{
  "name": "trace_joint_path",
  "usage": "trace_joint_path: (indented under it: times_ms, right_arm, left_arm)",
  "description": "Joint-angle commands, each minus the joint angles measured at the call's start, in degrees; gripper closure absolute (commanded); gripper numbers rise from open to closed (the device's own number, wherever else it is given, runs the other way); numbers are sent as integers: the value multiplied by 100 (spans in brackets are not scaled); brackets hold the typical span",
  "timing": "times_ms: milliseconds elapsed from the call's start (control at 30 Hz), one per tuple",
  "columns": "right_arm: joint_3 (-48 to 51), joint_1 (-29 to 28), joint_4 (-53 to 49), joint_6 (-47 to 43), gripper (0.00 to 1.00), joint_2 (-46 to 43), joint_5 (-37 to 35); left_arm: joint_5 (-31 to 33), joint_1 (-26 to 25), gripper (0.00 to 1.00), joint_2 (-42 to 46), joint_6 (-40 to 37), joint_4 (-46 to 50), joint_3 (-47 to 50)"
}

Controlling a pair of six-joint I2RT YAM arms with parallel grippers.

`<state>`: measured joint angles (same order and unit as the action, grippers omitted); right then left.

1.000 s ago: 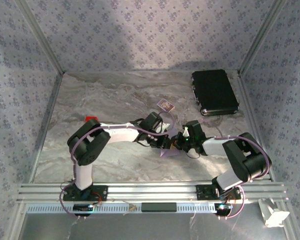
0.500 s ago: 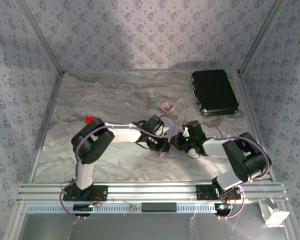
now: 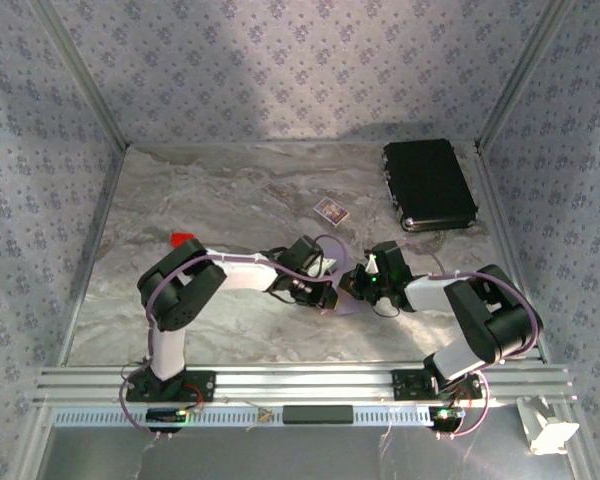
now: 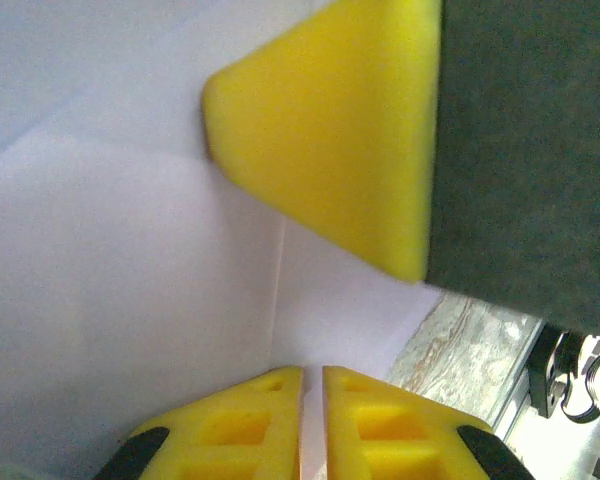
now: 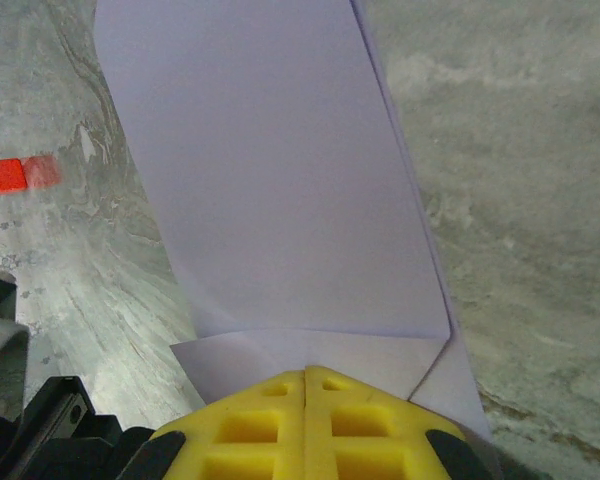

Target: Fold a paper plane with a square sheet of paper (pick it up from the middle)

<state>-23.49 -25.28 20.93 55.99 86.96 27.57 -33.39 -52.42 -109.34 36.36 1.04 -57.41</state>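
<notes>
Paper [image 5: 280,180]: thin, pale lilac, matte. Was folded into long layered panel with sharp creases and small corner flaps at one end. Sat at table middle, between both grippers. Right gripper [image 5: 306,372]: yellow ribbed fingers pressed together, pinching paper's edge. Left gripper [image 4: 312,372]: fingers nearly touching, just over the paper, not gripping yet. Table [image 5: 540,200]: grey, marbled. Red block [image 5: 4,175] at left; black case [image 3: 428,185] far right.
</notes>
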Motion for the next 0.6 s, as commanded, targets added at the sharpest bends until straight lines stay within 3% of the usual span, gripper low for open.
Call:
trace_joint_path:
  times_ms: [0,567]
  right_arm:
    - [195,25,-459,-13,99,182,-441]
    - [193,32,-484,-28,99,140,-429]
  left_arm:
    - [-103,-118,86,170,87,378,347]
    - [-71,-219,86,566,136,422,714]
